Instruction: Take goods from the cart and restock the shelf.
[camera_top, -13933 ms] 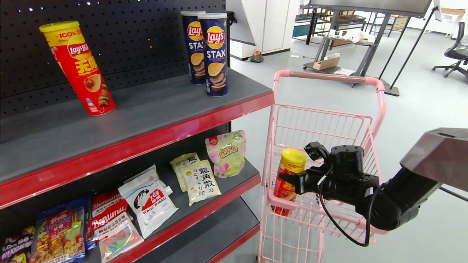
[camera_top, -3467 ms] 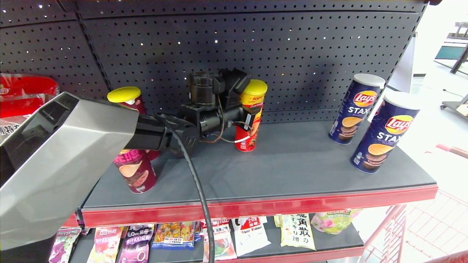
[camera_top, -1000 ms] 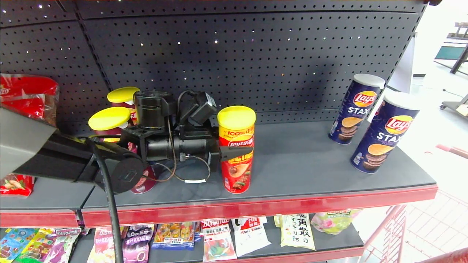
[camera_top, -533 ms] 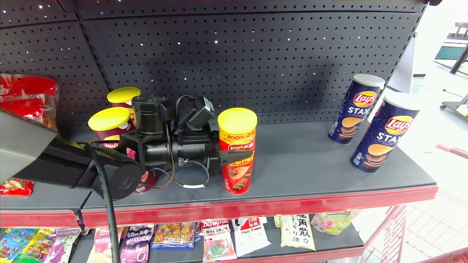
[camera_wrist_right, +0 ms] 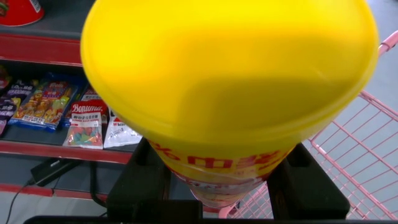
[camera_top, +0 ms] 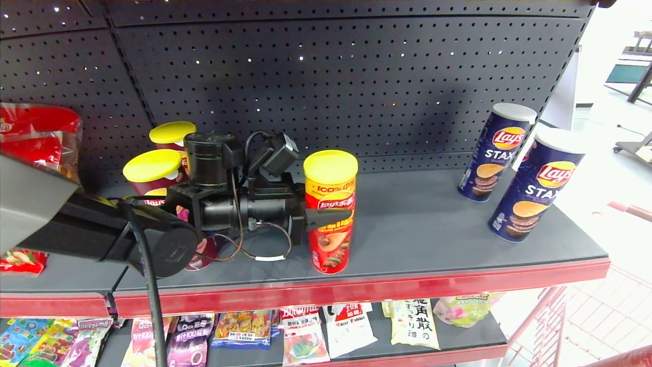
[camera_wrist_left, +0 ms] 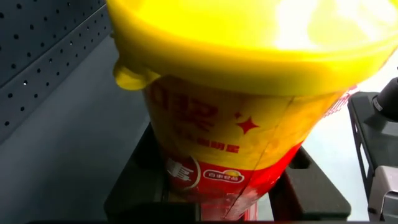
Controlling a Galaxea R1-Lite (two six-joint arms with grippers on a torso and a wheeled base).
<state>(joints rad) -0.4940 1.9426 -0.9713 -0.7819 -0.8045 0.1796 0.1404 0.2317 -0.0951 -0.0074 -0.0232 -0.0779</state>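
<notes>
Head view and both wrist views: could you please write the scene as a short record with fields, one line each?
Left gripper: shut on the red can, which is upright at the front of the top shelf
Right gripper: shut on a second yellow-lidded can, near the pink cart
Also on top shelf: two blue cans at the right end; two maroon cans at the left
Lower shelf: snack bags

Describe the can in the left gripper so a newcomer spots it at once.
On the upper grey shelf with the red front edge, look near the front, midway along. The red can stands upright in the left gripper; the maroon cans to its left and the blue cans at the right end lack its red body.
</notes>
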